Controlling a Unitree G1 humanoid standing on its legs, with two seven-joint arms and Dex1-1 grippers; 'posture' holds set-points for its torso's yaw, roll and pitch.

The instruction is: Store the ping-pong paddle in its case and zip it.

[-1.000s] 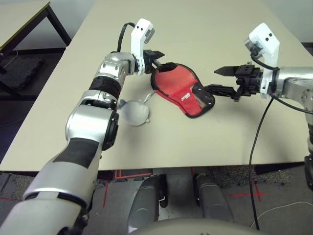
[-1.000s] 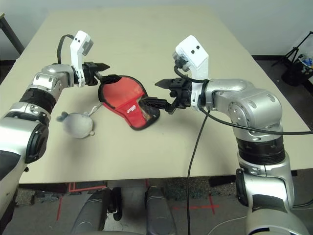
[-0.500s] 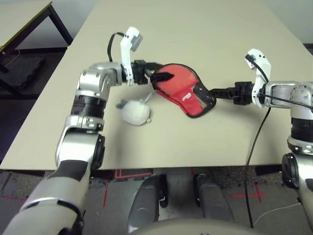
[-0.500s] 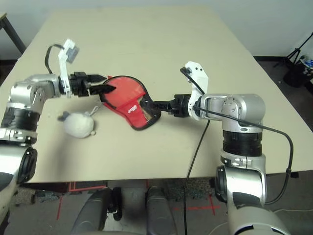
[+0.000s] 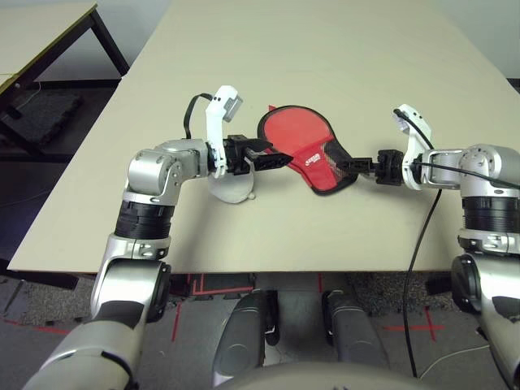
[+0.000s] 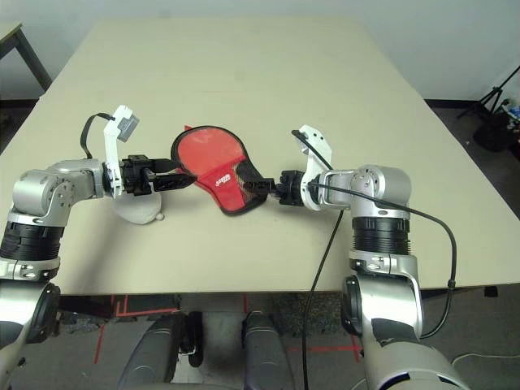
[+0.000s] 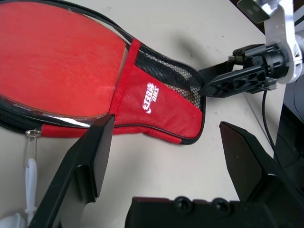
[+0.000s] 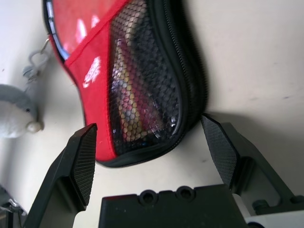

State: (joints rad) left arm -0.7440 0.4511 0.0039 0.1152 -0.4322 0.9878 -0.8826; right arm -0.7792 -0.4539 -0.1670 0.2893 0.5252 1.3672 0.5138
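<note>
1. Looking down over our silver forearms, we find both grippers low at the table [image 5: 325, 244], one at each end of the red case [image 5: 302, 148].
2. Our left gripper [image 5: 280, 158] reaches in from the left with its two black fingers spread apart and nothing between them; its tips lie at the case's near-left edge, though we cannot tell whether they touch it.
3. Under that arm lies a small white-grey plush toy [image 5: 231, 187] on a white cord [image 7: 29, 187]; the cord runs up to the metal zip pull [image 7: 31, 138] at the case's edge.
4. Our right gripper [image 5: 351, 165] comes in from the right, its fingers likewise parted and gripping nothing; in the right wrist view they straddle the narrow end of the case without closing on it.
5. On the case, a small white logo [image 7: 153, 92] sits on the red fabric panel, with writing too small for us to read.
6. A black mesh pocket [image 8: 142, 90] covers the narrow end, and through it we make out pale wood with red stripes.
7. Inside the case lies the ping-pong paddle [image 7: 52, 57], its round red rubber face showing through the clear window.
8. Its long axis runs diagonally: round head far and to our left, narrow handle end near and to our right, towards the right gripper.
</note>
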